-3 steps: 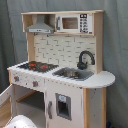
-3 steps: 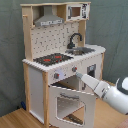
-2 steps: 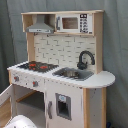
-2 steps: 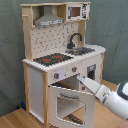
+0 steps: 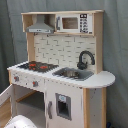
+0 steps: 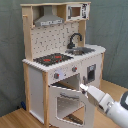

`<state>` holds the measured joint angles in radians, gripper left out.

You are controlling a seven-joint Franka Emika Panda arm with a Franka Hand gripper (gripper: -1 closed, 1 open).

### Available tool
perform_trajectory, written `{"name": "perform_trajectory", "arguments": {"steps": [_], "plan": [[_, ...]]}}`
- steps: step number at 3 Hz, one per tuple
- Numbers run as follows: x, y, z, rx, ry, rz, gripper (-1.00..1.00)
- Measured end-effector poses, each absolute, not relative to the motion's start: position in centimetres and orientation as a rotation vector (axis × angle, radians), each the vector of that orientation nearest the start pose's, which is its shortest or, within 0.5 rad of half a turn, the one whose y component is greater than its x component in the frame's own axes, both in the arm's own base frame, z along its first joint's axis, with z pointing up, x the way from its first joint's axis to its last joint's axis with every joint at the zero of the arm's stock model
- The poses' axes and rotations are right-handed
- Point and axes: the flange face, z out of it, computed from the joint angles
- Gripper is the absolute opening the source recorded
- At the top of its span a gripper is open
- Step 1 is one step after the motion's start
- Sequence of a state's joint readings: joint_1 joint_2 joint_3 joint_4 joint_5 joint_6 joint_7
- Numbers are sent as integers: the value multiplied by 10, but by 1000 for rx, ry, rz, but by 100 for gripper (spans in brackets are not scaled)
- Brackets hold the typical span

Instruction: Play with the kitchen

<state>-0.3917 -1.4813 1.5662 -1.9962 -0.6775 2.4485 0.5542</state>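
Reaching in from the second exterior view's right, the tool (image 6: 85, 89) meets the top edge of the open oven door (image 6: 67, 102); its grip I cannot tell. The kitchen (image 6: 60, 60) stands on the floor, stiff and probably heavy, best handled by that light hinged door.

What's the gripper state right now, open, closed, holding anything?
Gripper: at the top edge of the open oven door on the kitchen in the second exterior view; open or closed cannot be told, nor whether it holds anything.
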Motion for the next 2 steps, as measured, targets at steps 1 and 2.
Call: {"name": "perform_trajectory", "arguments": {"steps": [1, 2], "plan": [[52, 619, 335, 1001, 1008, 1568, 100], [38, 626, 318, 1100, 975, 1609, 100]]}}
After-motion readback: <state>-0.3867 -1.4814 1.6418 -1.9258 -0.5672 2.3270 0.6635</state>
